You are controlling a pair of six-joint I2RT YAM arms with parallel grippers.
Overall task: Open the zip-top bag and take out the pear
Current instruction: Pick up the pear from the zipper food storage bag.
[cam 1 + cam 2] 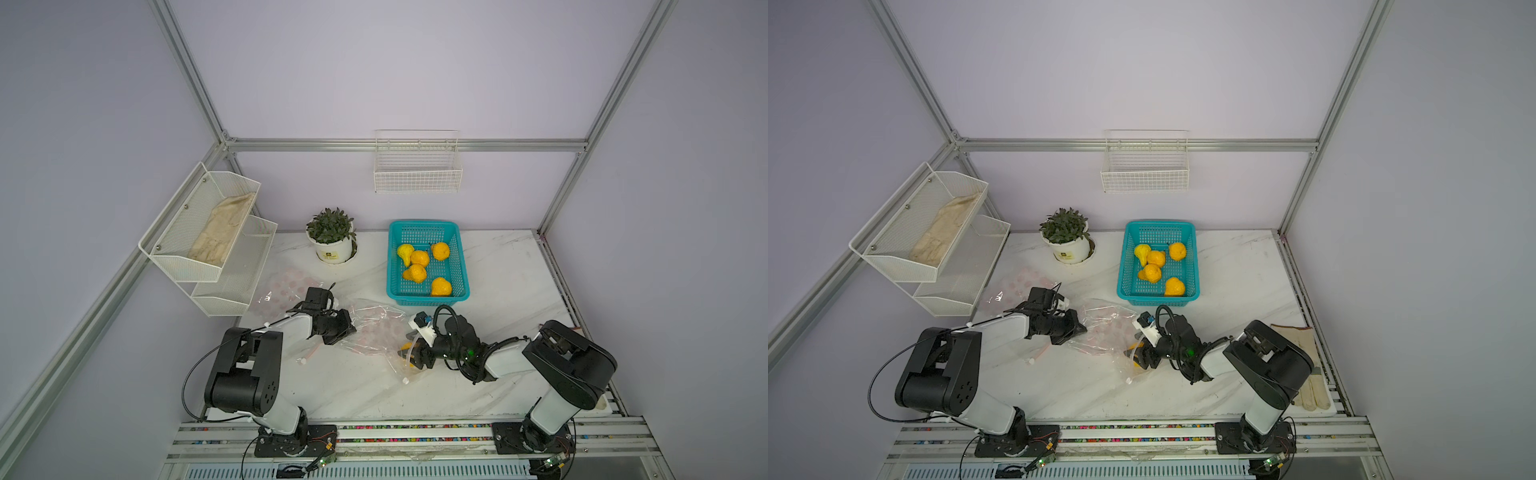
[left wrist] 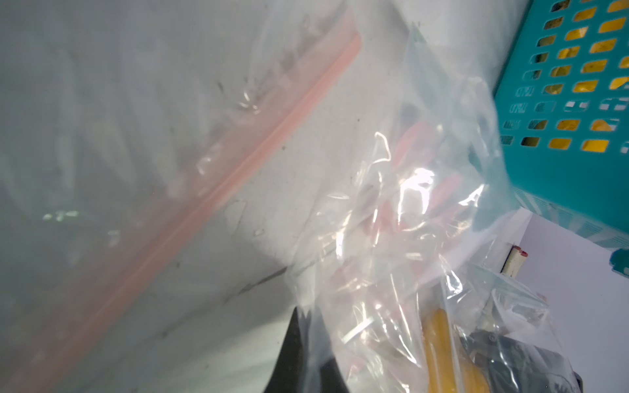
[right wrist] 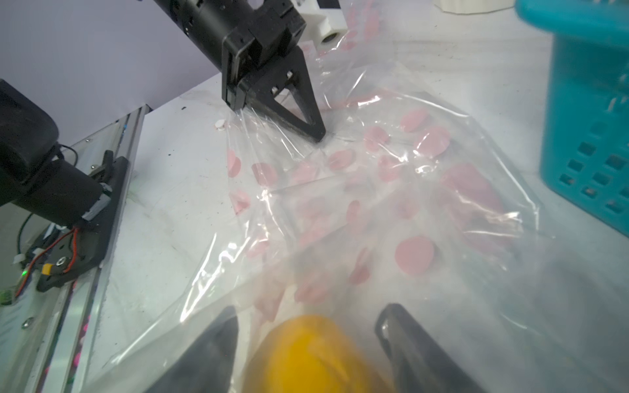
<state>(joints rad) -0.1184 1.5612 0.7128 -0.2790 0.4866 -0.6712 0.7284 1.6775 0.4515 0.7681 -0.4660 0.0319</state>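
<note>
Closest to the lens, the right gripper [image 3: 309, 308], jaws spread, straddles the yellow pear [image 3: 313, 354]. On the marble table [image 1: 498, 270], midway between its side edges and nearer the front edge, the clear pink-dotted bag [image 1: 374, 332] lies crumpled, one end pinched tight by the left gripper [image 3: 318, 132]. The pear sits at the bag's other end, seemingly still under plastic. The mouth looks open, but lifting the pear out remains.

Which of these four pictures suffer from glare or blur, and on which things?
Left wrist view: white glare on the crinkled zip-top bag, a pink zip strip soft and out of focus. Right wrist view: the pear is blurred up close, the teal basket smeared. Both top views: dim, even light, only small glints on the plastic bags, fairly sharp.
</note>
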